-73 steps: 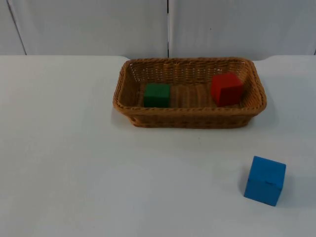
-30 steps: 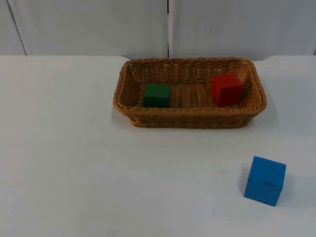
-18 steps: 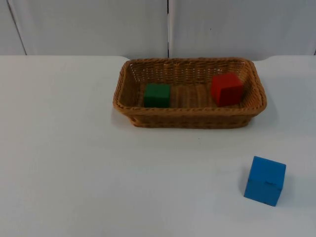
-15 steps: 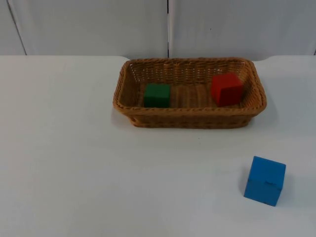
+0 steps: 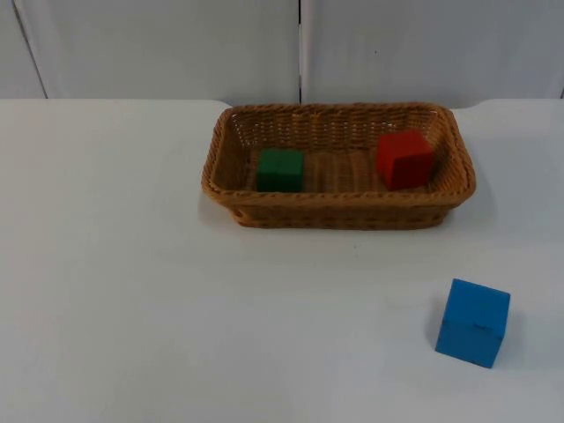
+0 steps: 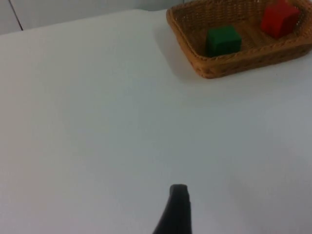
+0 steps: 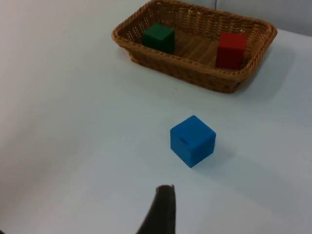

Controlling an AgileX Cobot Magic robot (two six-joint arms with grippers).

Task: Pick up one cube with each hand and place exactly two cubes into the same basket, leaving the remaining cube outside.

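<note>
So the white table (image 5: pixel 132 291) takes up most of the scene, with the wicker basket (image 5: pixel 338 210) sitting toward the back by the grey wall (image 5: pixel 176 44). Inside it the green cube (image 5: pixel 280 169) and the red cube (image 5: pixel 404 159) sit well apart, one at each end. The blue cube (image 5: pixel 473 322) is out on the table, just ahead of the right tool (image 7: pixel 161 209), basket further beyond it. The left tool (image 6: pixel 175 212) hangs over bare table, basket well ahead and off to its right. Can't tell if either tool is open or closed.
</note>
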